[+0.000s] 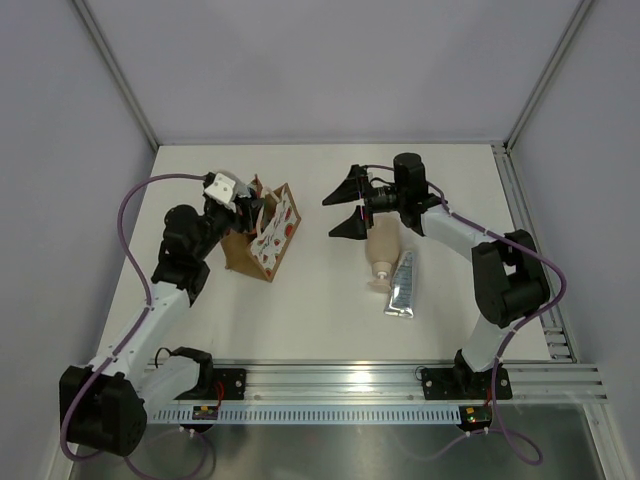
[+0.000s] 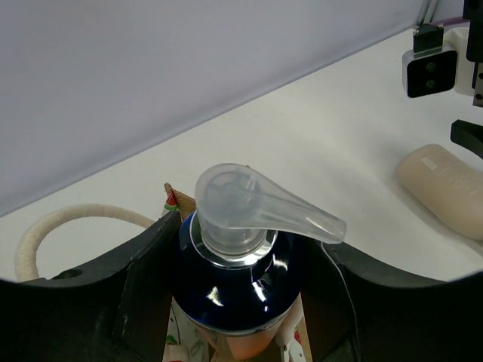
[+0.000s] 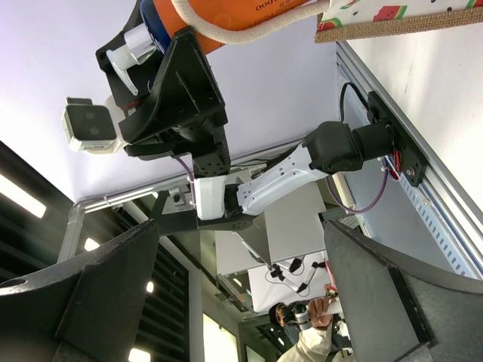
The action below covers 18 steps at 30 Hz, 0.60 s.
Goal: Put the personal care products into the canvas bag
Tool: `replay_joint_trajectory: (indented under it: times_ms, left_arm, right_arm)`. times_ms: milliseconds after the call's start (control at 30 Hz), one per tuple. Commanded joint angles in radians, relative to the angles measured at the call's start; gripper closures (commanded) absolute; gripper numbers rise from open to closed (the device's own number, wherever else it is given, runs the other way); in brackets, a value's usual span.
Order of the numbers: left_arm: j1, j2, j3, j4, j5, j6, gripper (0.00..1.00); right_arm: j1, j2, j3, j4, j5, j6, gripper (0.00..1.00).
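We see the orange bottle [image 2: 234, 294] held upright at the mouth of the canvas bag [image 1: 272, 240]. Its clear pump head [image 2: 256, 207] and dark blue collar stand up between the 2 black fingers of the left pincer [image 1: 250, 212], which is clenched on the bottle's shoulder. In the right wrist view the orange body shows behind a white rope handle [image 3: 249, 34] that crosses in front of it. How deep the base sits inside the bag we cannot tell. The bag stands on the left half of the white surface [image 1: 320, 320], with its dotted white panel facing the middle.

Well apart from the bag, on the right half, the beige bottle [image 1: 382, 250] lies on its side with its cap toward the near edge. The silver tube [image 1: 403, 285] lies just beside it on the right, roughly parallel. The right pincer [image 1: 343, 212] is at the far end of the beige bottle, pointing toward the bag. Its 2 fingers are spread wide and there is nothing between them.
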Motion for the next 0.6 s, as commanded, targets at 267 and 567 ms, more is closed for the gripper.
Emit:
replay_joint_trajectory:
  times_ms: [267, 567]
  left_arm:
    - [0.004, 0.167, 0.017, 0.461, 0.000, -0.192, 1.00]
    - [0.005, 0.241, 0.011, 0.562, -0.037, -0.242, 1.00]
  right_arm:
    - [-0.015, -0.077, -0.024, 0.009, -0.007, -0.027, 0.01]
    - [-0.032, -0.085, -0.025, 0.006, -0.006, -0.030, 0.01]
